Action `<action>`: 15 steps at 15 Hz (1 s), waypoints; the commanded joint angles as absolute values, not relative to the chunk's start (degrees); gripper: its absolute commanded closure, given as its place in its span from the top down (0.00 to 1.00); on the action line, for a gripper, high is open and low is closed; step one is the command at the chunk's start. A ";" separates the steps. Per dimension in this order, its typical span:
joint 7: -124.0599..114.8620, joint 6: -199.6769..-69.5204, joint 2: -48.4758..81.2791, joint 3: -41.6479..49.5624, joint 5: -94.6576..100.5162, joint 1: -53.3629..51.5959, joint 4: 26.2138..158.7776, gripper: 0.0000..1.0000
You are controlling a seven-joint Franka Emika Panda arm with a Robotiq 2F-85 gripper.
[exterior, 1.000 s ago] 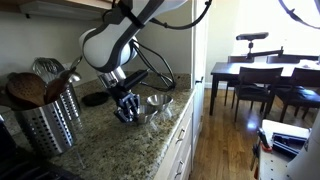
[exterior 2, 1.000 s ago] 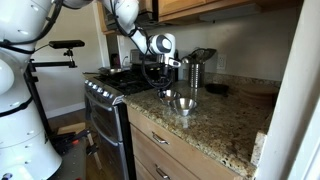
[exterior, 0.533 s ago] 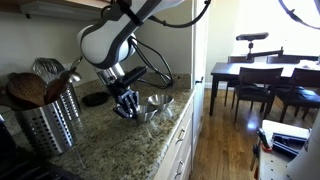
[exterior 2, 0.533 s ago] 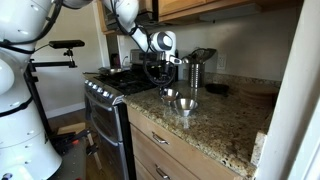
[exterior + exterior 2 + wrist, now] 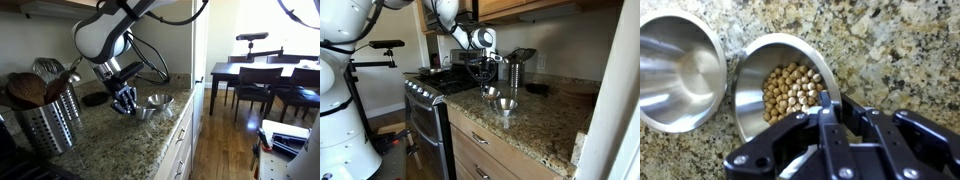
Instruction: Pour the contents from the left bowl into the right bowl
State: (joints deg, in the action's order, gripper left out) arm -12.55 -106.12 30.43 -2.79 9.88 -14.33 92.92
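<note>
Two shiny steel bowls stand close together on the granite counter. The left bowl (image 5: 760, 75) holds chickpeas (image 5: 792, 90) and tilts toward the other bowl. My gripper (image 5: 830, 100) is shut on its rim, one finger inside and one outside. The right bowl (image 5: 675, 70) sits empty right beside it. In both exterior views my gripper (image 5: 124, 100) (image 5: 486, 82) reaches down onto the left bowl (image 5: 140, 111) (image 5: 492, 93), with the right bowl (image 5: 158, 101) (image 5: 505, 104) nearer the counter's front edge.
A perforated steel utensil holder (image 5: 45, 125) with wooden spoons stands close to the camera. A flat black dish (image 5: 95, 98) lies behind my gripper. A steel canister (image 5: 515, 70) stands at the back wall, and the stove (image 5: 430, 85) adjoins the counter.
My gripper has risen a little, still holding the left bowl's rim. The right bowl has not moved.
</note>
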 commanded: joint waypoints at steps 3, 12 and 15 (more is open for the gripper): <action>-13.81 -104.01 29.94 -2.40 11.03 -14.27 92.42 0.09; -14.23 -101.32 30.36 -2.46 12.81 -15.29 88.92 0.09; -14.01 -100.66 30.86 -2.66 13.19 -15.53 87.69 0.09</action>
